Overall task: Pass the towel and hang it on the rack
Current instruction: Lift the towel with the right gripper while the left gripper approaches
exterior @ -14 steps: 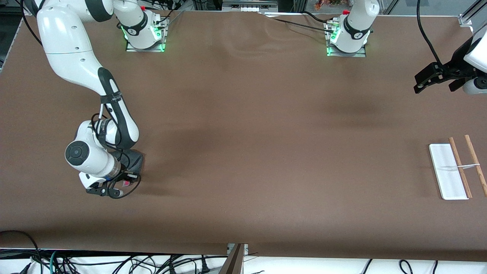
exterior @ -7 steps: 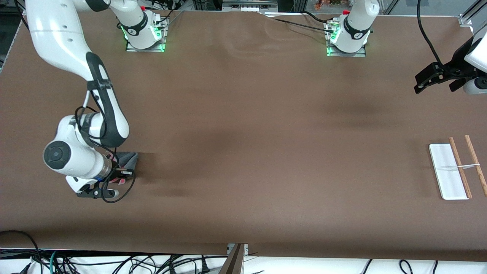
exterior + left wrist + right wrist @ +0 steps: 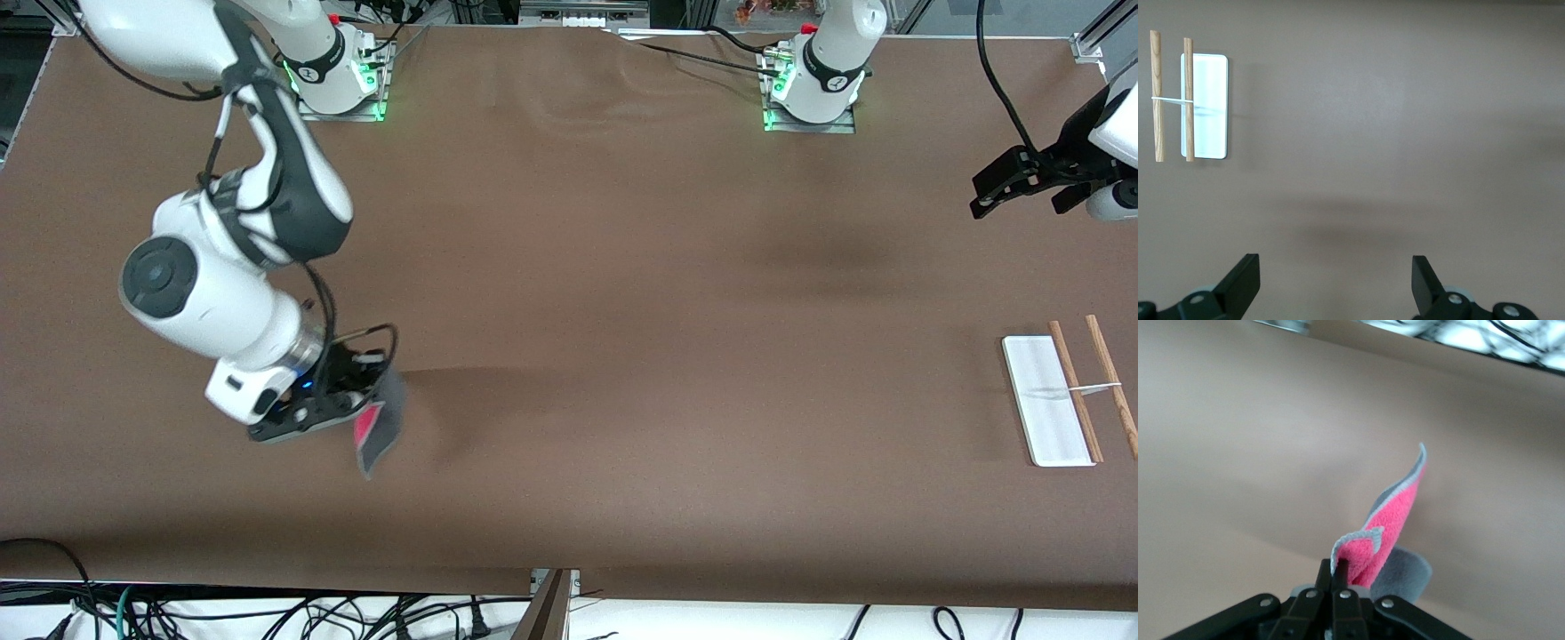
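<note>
My right gripper (image 3: 360, 411) (image 3: 1335, 568) is shut on an edge of the towel (image 3: 377, 428) (image 3: 1391, 523), a small cloth that shows pink-red on one face and dark grey on the other. It hangs in the air over the table at the right arm's end. My left gripper (image 3: 996, 191) (image 3: 1336, 283) hovers open and holds nothing, above the table at the left arm's end. The rack (image 3: 1062, 397) (image 3: 1195, 100) has a flat white base, two wooden rods and a thin metal crosspiece. It stands on the table below the left gripper.
A brown mat (image 3: 622, 311) covers the whole table. The two arm bases (image 3: 338, 80) (image 3: 813, 89) stand along the edge farthest from the front camera. Cables lie under the table's nearest edge.
My right arm has lifted the towel off the table and carried it up and toward the table's middle. The left arm has stayed still.
</note>
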